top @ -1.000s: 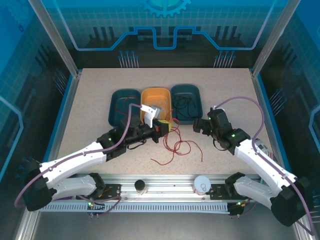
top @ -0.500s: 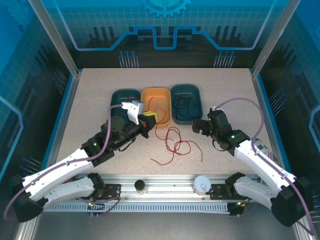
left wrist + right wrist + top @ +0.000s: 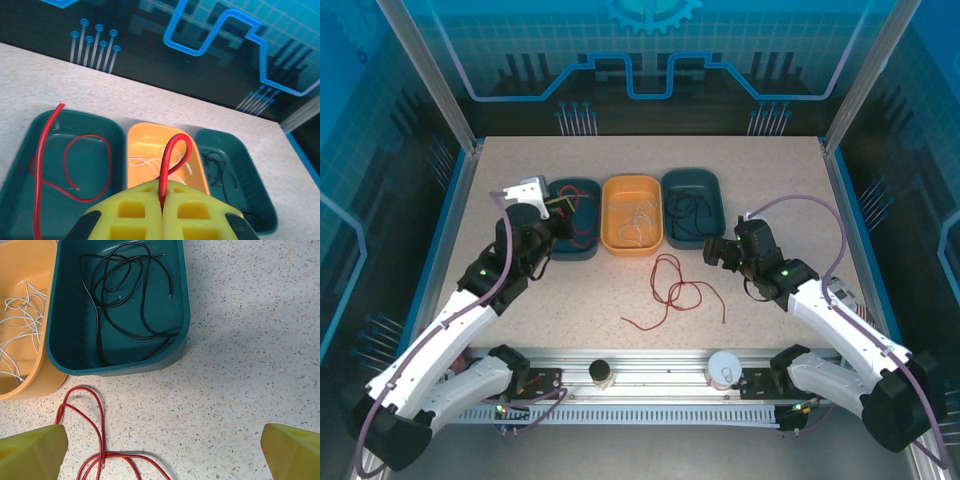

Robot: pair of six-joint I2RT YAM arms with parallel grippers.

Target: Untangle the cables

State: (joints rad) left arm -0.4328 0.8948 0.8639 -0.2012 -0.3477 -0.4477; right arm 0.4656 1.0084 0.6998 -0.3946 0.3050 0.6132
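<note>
Speckled beige tabletop (image 3: 770,180) is recorded with the left gripper (image 3: 162,200) clenched on a thin red wire (image 3: 175,147), poised at the dark teal plastic tray (image 3: 80,116) lying just ahead (red strands inside), while loose red cables (image 3: 670,285) are seen nearer the wide-open right gripper (image 3: 712,252).

Orange tray (image 3: 618,194) sits between left teal tray (image 3: 576,253) and right teal tray (image 3: 715,190).

Red cables (image 3: 104,454) run off the right wrist view's bottom edge.
</note>
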